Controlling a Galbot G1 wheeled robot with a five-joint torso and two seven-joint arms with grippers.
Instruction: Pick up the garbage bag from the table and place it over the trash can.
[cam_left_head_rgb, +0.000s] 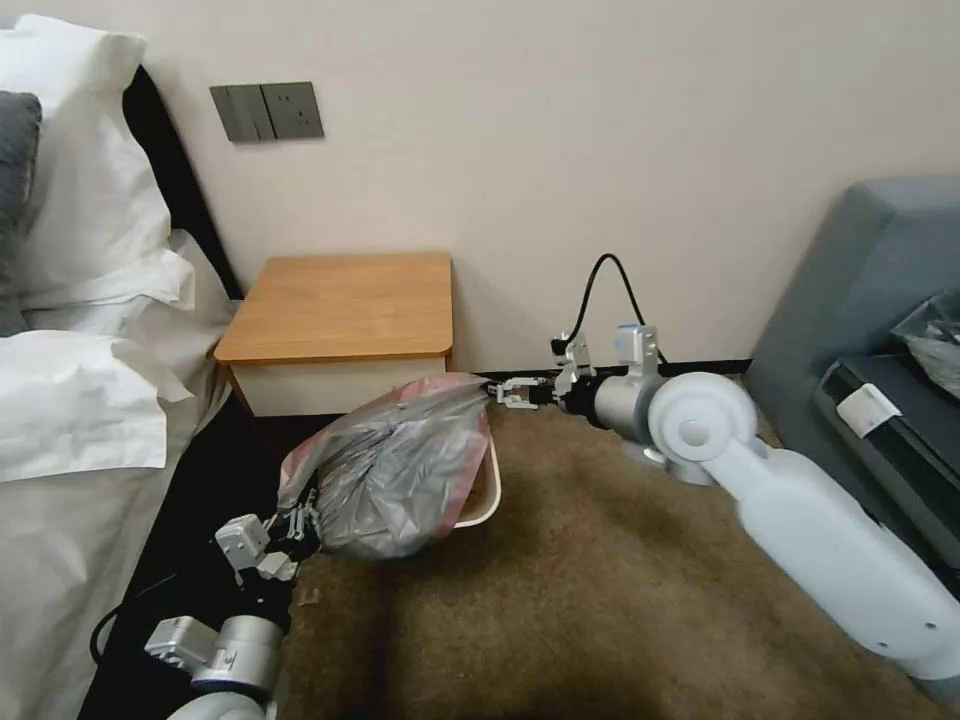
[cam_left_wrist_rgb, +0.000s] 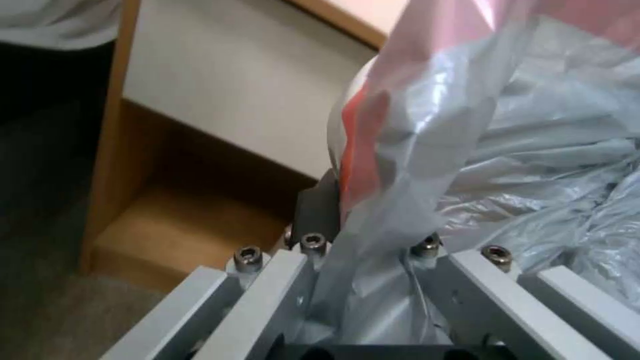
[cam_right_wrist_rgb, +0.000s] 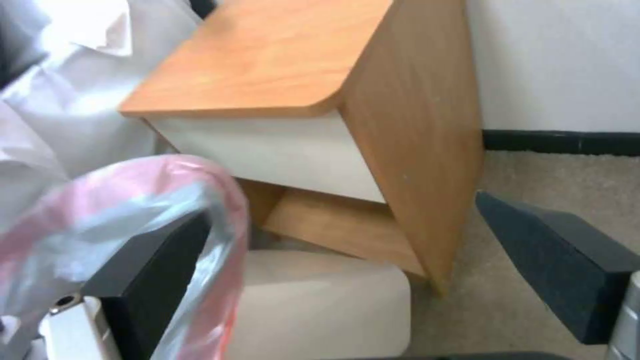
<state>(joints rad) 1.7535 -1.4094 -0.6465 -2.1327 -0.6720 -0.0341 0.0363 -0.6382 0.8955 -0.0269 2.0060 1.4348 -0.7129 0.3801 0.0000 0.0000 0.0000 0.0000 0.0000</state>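
Brown carpet runs under us to the beige wall, with the table (cam_left_head_rgb: 340, 305) standing bare against it. Our right gripper (cam_left_head_rgb: 512, 391) has its jaws spread, one finger hooked inside the pink rim of the garbage bag (cam_left_head_rgb: 400, 470); from there the bag stretches away toward our left gripper (cam_left_head_rgb: 298, 523), which is clenched on the opposite edge. Beneath that span sits the trash can (cam_left_head_rgb: 487, 505), its far rim just below the right gripper, so we judge the right arm nearer for seating the mouth.
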